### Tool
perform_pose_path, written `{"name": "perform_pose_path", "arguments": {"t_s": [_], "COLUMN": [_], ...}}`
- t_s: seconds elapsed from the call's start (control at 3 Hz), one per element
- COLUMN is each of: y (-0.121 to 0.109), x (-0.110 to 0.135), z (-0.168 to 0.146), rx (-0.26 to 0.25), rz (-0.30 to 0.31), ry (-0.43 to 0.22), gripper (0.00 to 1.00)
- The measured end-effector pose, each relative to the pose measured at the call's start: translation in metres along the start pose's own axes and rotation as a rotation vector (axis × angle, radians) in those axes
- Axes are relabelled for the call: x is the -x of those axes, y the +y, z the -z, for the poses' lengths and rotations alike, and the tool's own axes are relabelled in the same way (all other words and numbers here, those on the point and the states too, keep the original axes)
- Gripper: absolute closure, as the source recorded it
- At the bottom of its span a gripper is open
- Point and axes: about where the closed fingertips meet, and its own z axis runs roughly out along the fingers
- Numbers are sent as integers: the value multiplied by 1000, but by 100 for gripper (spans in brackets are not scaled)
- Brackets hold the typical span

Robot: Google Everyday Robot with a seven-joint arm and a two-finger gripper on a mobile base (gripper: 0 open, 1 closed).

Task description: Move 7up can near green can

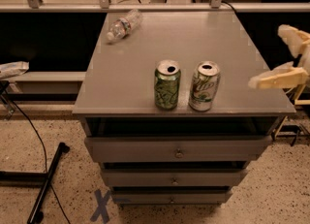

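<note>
Standing upright just beside green can (167, 85), 7up can (204, 86) appears delivered; little left. Gripper (267, 57) off cabinet's (193, 39) right edge, fingers (278, 78) spread wide, empty, clear of cans.

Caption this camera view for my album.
Pale silver-white 7up can stands beside the mottled green can on a grey cabinet top; the cream gripper hovers open beyond its edge.

The 7up can (204, 86) stands upright just beside the green can (167, 84), at its 3 o'clock. The gripper (268, 56), fingers spread, hovers farther toward 3 o'clock, clear of both, past the cabinet's (145, 48) edge.
</note>
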Motion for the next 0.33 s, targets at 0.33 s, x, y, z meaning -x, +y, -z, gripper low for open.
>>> {"name": "perform_pose_path", "arguments": {"t_s": [0.33], "y": [0], "x": [6], "z": [7], "rx": [11], "rz": [11], "ry": [-4], "gripper": [0]}}
